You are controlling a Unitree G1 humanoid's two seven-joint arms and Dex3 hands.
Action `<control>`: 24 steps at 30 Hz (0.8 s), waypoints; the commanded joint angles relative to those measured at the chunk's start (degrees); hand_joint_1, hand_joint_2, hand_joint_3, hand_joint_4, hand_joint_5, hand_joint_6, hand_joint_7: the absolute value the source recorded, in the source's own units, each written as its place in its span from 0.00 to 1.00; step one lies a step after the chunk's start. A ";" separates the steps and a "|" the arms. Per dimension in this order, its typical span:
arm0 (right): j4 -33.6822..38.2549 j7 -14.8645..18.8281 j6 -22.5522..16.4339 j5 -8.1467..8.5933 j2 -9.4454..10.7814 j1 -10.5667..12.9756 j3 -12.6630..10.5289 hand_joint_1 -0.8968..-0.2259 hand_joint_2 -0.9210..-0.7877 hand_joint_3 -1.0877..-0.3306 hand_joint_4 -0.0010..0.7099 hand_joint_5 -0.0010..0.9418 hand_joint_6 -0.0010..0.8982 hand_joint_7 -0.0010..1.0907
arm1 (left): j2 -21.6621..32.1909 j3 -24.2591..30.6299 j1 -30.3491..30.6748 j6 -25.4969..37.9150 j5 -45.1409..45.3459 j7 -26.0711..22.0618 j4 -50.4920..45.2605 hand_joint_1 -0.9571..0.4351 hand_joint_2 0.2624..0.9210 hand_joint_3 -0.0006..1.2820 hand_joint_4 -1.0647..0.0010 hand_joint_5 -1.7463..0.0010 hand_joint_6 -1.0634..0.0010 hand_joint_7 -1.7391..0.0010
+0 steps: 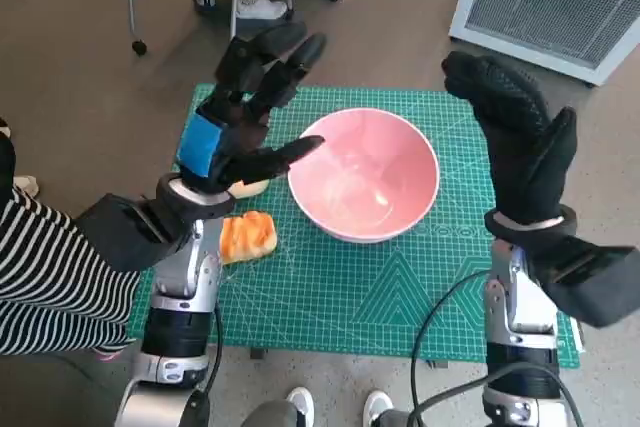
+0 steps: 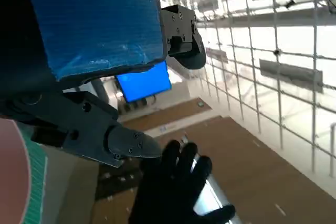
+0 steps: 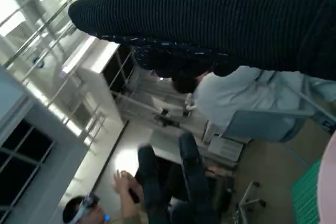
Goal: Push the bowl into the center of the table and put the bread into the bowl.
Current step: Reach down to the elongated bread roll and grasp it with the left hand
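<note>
1. Worktop [image 1: 400, 297]: small surface covered by a green cutting mat with printed grid lines; carries the bowl and the bread.
2. Person in a striped top [image 1: 45, 277]: seated at the left edge of the head view, just beside the robot's left forearm. Another person in a pale top [image 3: 236, 95] shows in the right wrist view, seated on a chair.
3. White grilled unit [image 1: 560, 2]: stands on the floor beyond the worktop's far right corner.
4. Bowl [image 1: 365, 173]: pink, upright, nothing inside it; sits around the middle of the mat, slightly toward the far side.
5. Right hand [image 1: 520, 142]: black knitted glove, raised above the worktop to the right of the bowl, apart from its rim; fingers extended and spread, holding nothing.
6. Left hand [image 1: 248, 112]: black with blue tape on its back, raised over the mat's left part, just left of the bowl; fingers spread wide, nothing held. One finger points toward the bowl's far left rim; contact cannot be judged.
7. Bread [image 1: 247, 236]: orange-brown piece lying on the mat, left of the bowl and apart from it, below the left wrist.
</note>
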 commanded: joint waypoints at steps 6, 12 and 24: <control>-0.40 -0.19 1.57 -1.34 -1.01 1.56 0.42 0.27 0.00 0.52 0.27 0.01 0.23 0.24 | 1.71 0.55 -0.02 1.27 -1.44 -2.58 -1.45 0.52 0.98 0.17 0.74 0.99 1.00 0.56; -0.75 -0.54 1.95 -1.43 -0.96 1.89 0.54 0.27 0.00 0.52 0.27 0.01 0.23 0.25 | 5.35 1.88 0.57 0.89 -0.40 -4.00 -1.44 0.51 0.97 0.17 0.74 1.00 1.00 0.57; -1.68 -0.61 2.98 -0.44 -0.48 2.76 0.47 0.27 0.00 0.52 0.27 0.01 0.23 0.26 | 21.96 2.40 2.90 7.81 11.38 -5.19 -7.29 0.54 0.93 0.09 0.73 0.99 0.96 0.64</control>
